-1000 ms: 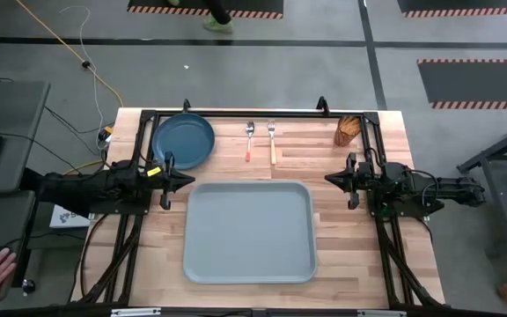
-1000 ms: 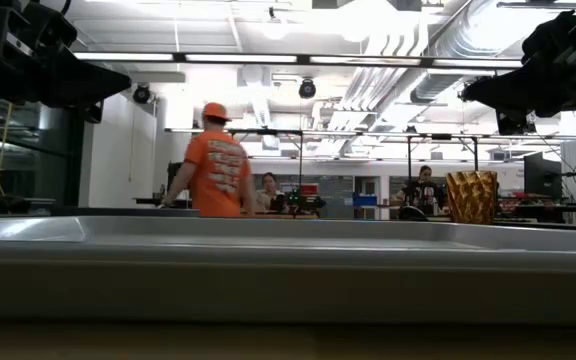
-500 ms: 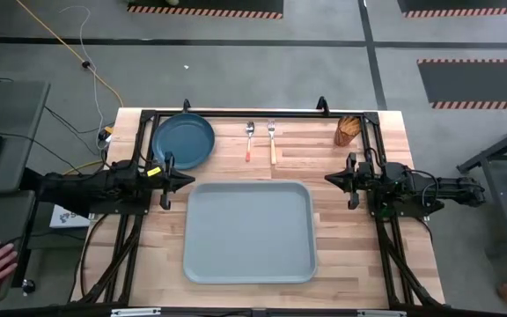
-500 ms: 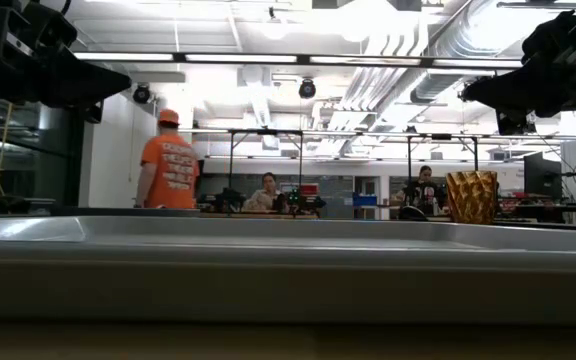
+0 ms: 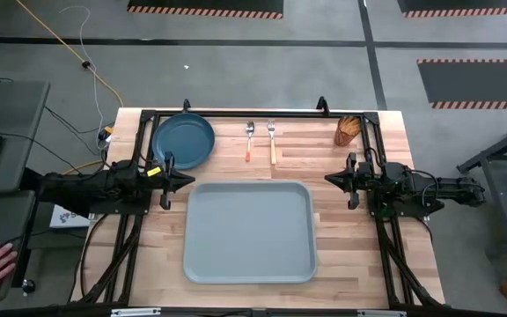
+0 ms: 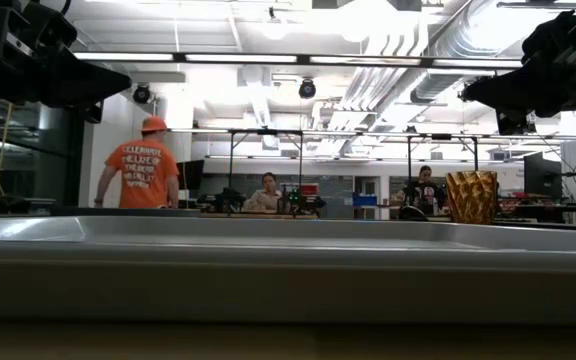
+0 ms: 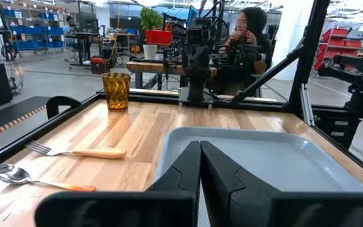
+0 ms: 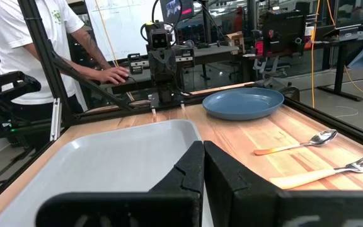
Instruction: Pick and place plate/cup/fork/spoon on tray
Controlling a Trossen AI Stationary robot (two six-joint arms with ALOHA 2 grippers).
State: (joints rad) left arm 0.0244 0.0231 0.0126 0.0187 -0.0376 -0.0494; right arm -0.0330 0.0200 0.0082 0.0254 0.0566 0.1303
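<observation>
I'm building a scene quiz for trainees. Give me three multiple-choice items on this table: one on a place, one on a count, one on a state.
1. Where is the round dark blue plate?
A. on the tray
B. on the wood beyond the tray, near the left arm
C. beside the amber-brown cup

2. How many utensils lie on the table?
A. one
B. two
C. four

3. The large grey-blue rectangular tray is
A. empty
B. holding the cup
C. holding the plate

Answers: 1 B, it sits near the left gripper. 2 B, the orange-handled spoon and fork. 3 A, nothing lies on it.
</observation>
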